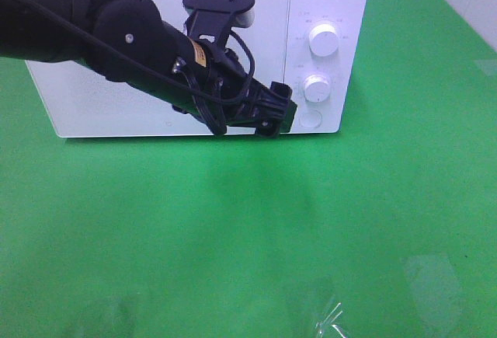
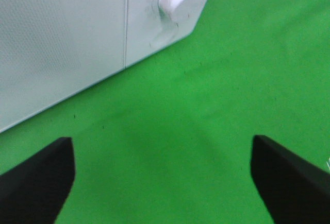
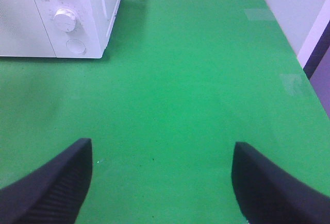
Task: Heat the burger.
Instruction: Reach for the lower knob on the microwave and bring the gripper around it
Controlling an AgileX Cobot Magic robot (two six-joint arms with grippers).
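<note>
Right gripper [image 3: 161,147] hung over the green table [image 3: 196,80], fingers spread wide, holding nothing. Left gripper [image 1: 281,114] sat further in, fingers also spread, tip just beside the microwave [image 1: 101,109] door seam, near the round button [image 1: 311,118]. Door was shut. Burger wasn't in any view — possibly inside, couldn't tell. Risks: heating an unloaded oven, or the tip slipping off the button and shoving the microwave back.

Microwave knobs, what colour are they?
White knobs, matching the microwave body; clearest in the exterior high view.
</note>
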